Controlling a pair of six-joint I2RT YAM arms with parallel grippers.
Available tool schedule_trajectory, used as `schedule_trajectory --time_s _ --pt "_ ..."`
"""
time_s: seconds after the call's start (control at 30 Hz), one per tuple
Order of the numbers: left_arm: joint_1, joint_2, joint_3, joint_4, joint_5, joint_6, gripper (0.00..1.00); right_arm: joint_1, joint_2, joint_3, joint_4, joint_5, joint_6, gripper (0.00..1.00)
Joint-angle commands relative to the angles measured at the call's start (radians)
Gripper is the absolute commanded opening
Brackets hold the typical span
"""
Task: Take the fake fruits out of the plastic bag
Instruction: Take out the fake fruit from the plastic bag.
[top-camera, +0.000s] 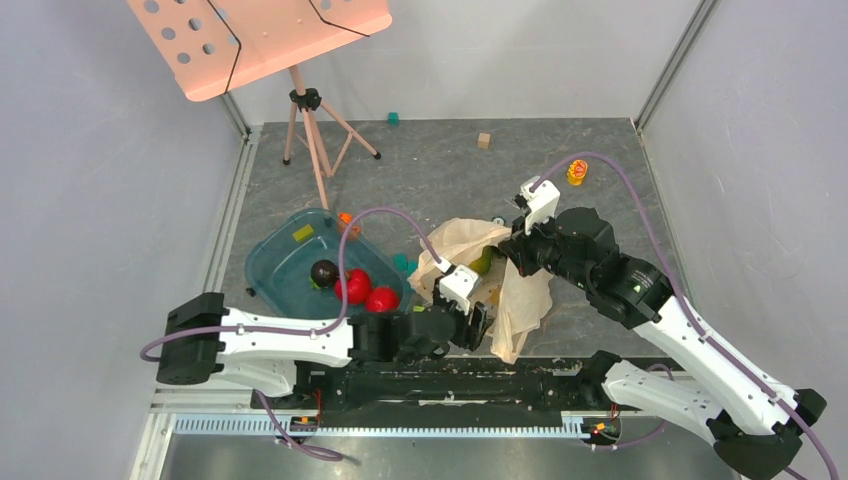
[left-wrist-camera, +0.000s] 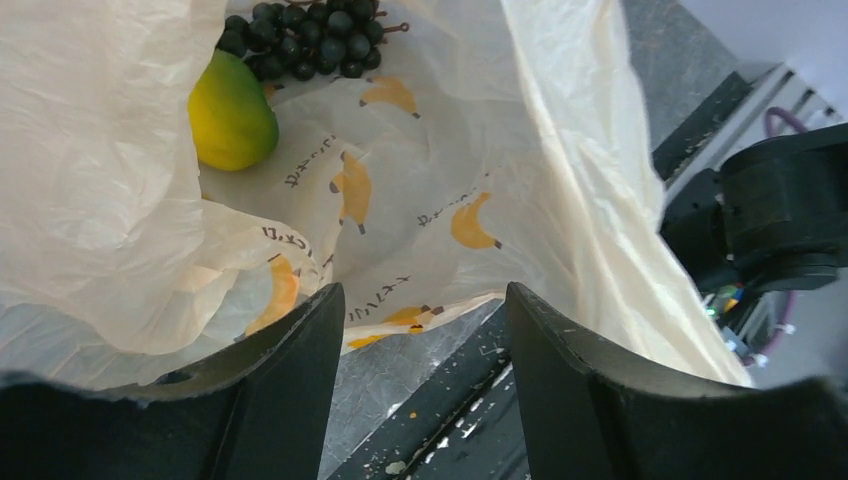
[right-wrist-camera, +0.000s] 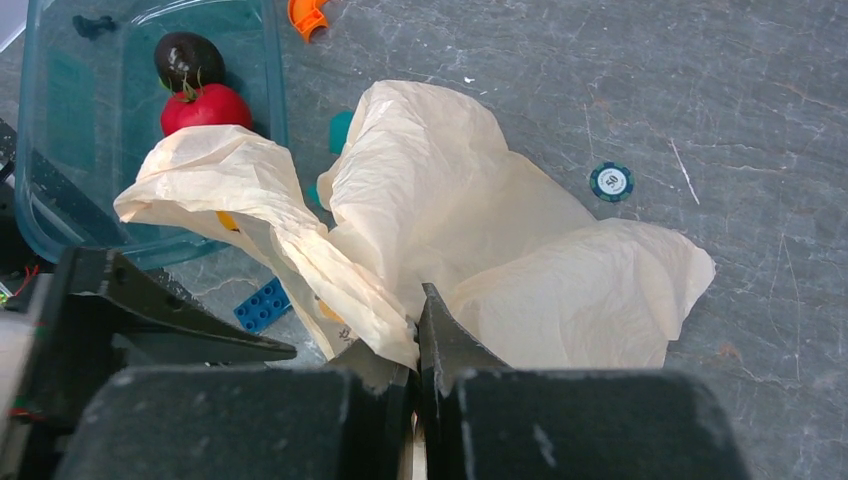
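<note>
The crinkly peach plastic bag (top-camera: 522, 300) lies in the middle of the table, with its mouth toward my left gripper (left-wrist-camera: 422, 300). That gripper is open and empty, just outside the bag's near edge. Inside the bag lie a bunch of dark grapes (left-wrist-camera: 305, 35) and a yellow-green pear-like fruit (left-wrist-camera: 230, 115). My right gripper (right-wrist-camera: 417, 325) is shut on the bag's upper edge (right-wrist-camera: 380, 320) and holds it up. Two red fruits (top-camera: 356, 285) (top-camera: 381, 299) and a dark round fruit (top-camera: 323, 272) lie in the teal tray (top-camera: 270, 255), left of the bag.
A blue block (right-wrist-camera: 262, 303) lies between tray and bag, and a poker chip (right-wrist-camera: 612, 181) beyond the bag. A music stand (top-camera: 310, 130) stands at the back left. A teal block (top-camera: 393, 118), a wooden block (top-camera: 484, 140) and a yellow-orange toy (top-camera: 577, 172) lie near the back wall.
</note>
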Motion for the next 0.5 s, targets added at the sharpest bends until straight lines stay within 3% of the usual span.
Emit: schedule_trajectory --time_s 0.0,0.3,0.47 --pt "-0.003 0.055 0.025 0.067 -0.104 -0.024 0.66 -0.005 -0.016 0.043 -0.008 -0.032 -0.011 0.00" --pt "0.165 0.185 0.044 0.167 0.068 -0.004 0.68 -0.005 -0.028 0.044 -0.009 -0.038 0.014 0.00" --pt "0.184 0.262 0.124 0.211 0.108 0.040 0.67 -0.005 -0.017 0.036 0.006 -0.068 0.029 0.00"
